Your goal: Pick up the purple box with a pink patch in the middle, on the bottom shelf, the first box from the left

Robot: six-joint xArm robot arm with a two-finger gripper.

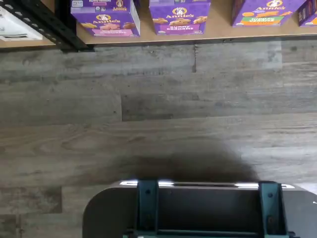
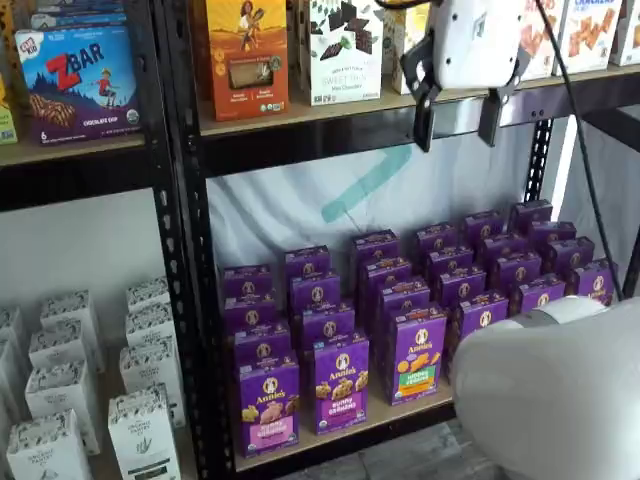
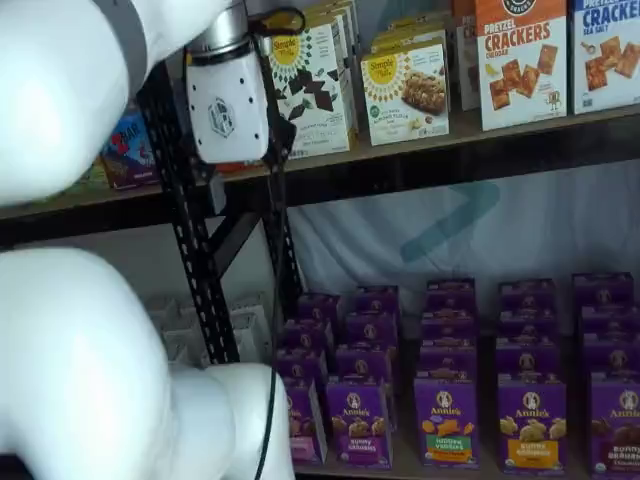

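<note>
Two black fingers [image 2: 424, 112] hang from the white gripper [image 2: 457, 110] body in a shelf view, with a plain gap between them and nothing held: jaws released. The gripper sits high, level with the upper shelf board, well above the purple cartons. In a shelf view the gripper body [image 3: 228, 105] shows beside a black perforated upright [image 3: 195, 240]; fingers partly visible there.

Purple box [image 2: 268, 405] with the pink label band stands upright at the front of the bottom shelf [image 2: 340, 432], just beside the black upright, untouched and well apart from the gripper. Just beside it stands a like carton with a purple label [image 2: 338, 383], then one with an orange-green label [image 2: 418, 354]. More purple cartons are ranked behind.

Wrist view: purple box [image 1: 105, 19] at the shelf front edge, purple-label carton [image 1: 179, 18] next to it, grey wood-plank floor [image 1: 158, 109] before them, dark mount with teal brackets [image 1: 198, 208] at the frame edge.

In a shelf view the box [image 3: 303, 420] is partly hidden by the white arm [image 3: 90, 360].
</note>
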